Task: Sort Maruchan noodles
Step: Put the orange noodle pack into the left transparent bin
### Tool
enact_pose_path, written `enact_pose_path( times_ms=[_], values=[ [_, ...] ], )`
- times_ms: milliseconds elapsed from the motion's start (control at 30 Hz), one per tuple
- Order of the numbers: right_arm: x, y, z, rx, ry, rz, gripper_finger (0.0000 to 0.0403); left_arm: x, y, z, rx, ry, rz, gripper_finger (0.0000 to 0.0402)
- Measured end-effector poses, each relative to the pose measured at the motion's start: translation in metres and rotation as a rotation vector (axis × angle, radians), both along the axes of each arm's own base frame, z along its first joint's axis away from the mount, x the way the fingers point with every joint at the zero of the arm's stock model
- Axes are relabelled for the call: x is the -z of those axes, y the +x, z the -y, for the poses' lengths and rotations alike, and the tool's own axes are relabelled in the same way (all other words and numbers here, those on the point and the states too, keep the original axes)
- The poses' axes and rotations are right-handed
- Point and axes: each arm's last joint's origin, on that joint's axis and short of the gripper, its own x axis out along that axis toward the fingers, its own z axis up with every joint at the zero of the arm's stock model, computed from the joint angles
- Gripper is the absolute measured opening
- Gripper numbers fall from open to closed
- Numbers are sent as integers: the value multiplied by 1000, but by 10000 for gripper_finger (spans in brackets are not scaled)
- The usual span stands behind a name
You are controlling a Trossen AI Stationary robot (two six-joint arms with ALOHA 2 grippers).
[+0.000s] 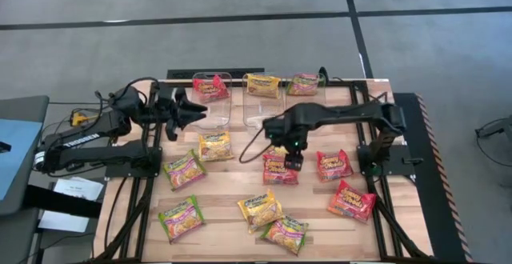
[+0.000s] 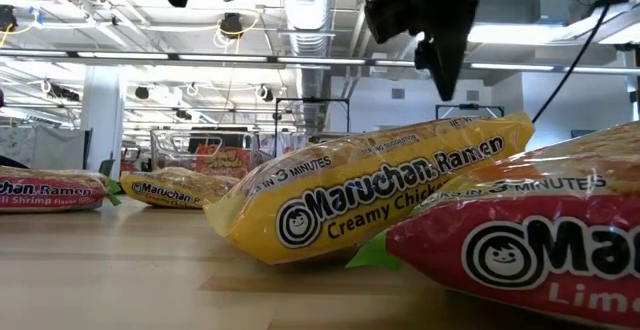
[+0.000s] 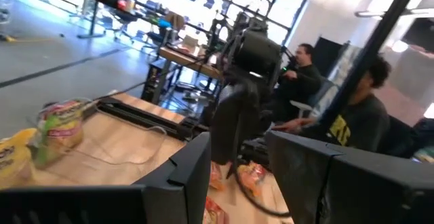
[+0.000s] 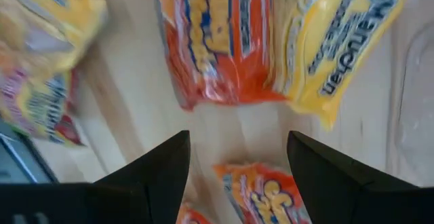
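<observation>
The right pincer (image 1: 293, 162) hangs spread wide, holding nothing. Right under it lies a red noodle packet (image 1: 280, 169) on the bench (image 1: 228, 188). A yellow packet (image 4: 346, 47) touches it, so both might get pinched.

Two matte black jointed arms, blocky housings and rounded joints, left arm (image 1: 88, 142) at the frame's left with white lettering along its link, right arm (image 1: 344, 114) at centre right, black cables looped beside both, broad flat dark fingers (image 4: 152, 173)
</observation>
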Motion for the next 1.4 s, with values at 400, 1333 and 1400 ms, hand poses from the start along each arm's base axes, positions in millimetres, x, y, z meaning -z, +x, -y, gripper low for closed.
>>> enact_pose_path(
  times_ms=[400,1333,1400],
  values=[
    [7,-42,-6,-41,-49,-114,270,9,1,0,11,-34,-92,134],
    [71,-24,5,-40,6,353,270,9,1,-1,-29,-37,-91,134],
    [80,-20,5,-39,8,324,270,9,1,-1,-30,-38,-91,134]
  ],
)
